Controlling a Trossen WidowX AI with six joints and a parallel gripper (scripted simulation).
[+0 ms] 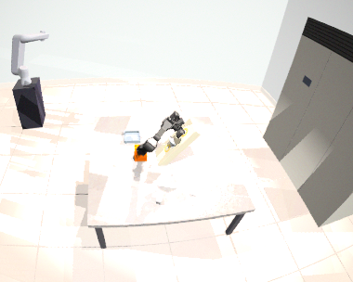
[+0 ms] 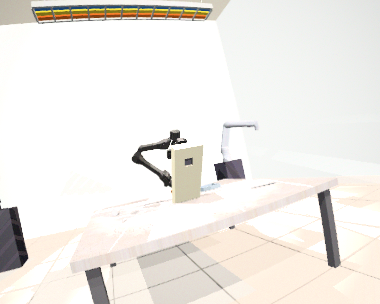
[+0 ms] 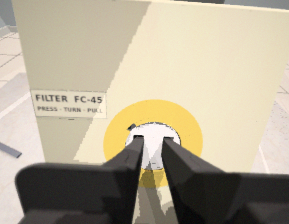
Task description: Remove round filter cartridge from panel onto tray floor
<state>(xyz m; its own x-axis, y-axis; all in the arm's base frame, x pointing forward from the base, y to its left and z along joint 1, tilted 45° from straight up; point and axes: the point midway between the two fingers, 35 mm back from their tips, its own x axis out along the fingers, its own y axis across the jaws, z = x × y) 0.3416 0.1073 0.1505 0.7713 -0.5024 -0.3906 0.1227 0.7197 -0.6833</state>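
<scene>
The cartridge shows in the wrist view as a white round face inside the yellow ring of the cream panel. My gripper is shut on the cartridge, with its two narrow dark fingertips at the two slots in the face. A small dark notch shows at the upper left edge of the face. The cartridge is at the panel opening; how far it stands out, if at all, cannot be told. The pale blue tray lies apart from the panel, beyond the arm's orange base.
The panel stands upright on the table. The orange base block lies between the tray and the panel's near end. A label is left of the ring. A small pale object lies toward the table's front.
</scene>
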